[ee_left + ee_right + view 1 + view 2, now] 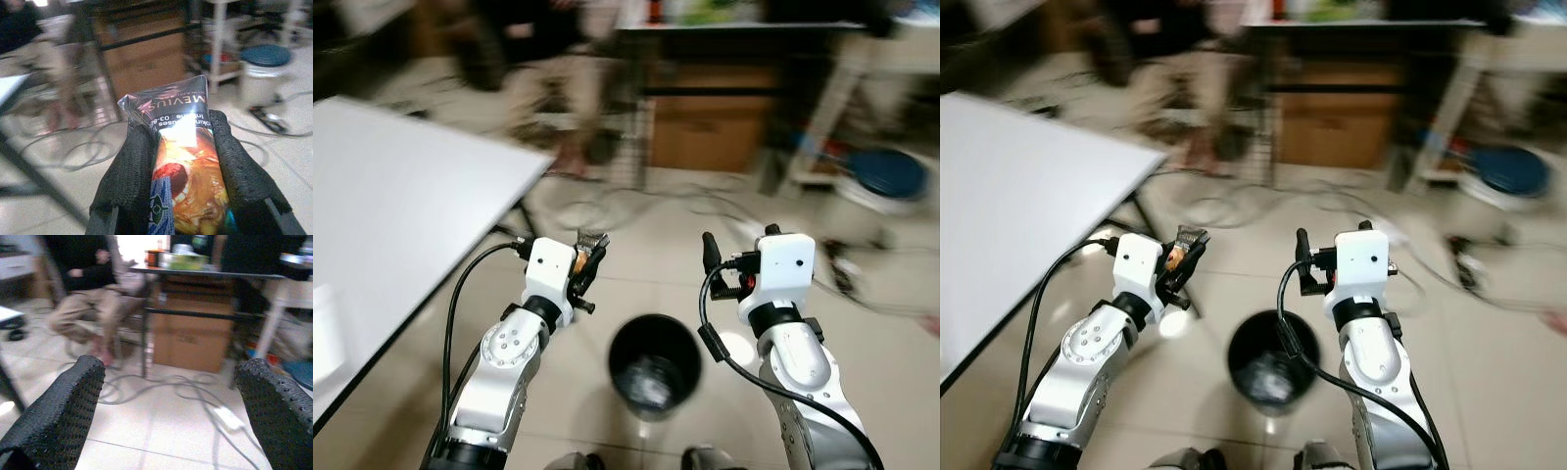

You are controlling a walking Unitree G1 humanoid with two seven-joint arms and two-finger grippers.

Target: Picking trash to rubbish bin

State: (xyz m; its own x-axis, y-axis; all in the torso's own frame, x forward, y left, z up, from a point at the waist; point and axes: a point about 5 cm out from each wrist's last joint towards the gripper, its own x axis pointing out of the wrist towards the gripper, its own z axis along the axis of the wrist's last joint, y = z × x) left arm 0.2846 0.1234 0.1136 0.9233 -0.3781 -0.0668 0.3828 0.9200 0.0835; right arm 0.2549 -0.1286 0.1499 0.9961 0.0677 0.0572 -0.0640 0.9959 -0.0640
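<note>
Now L gripper [591,247] clamps pack [183,161], bin [654,364] below

Glossy cigarette pack [183,161] held above black, floor-standing bin [654,364].

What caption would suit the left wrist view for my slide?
Left pincer shut on a glossy cigarette packet, held above a tiled floor with trailing cables.

Background blurred: seated person [93,289] (head cut off), cardboard box [193,340]
</note>
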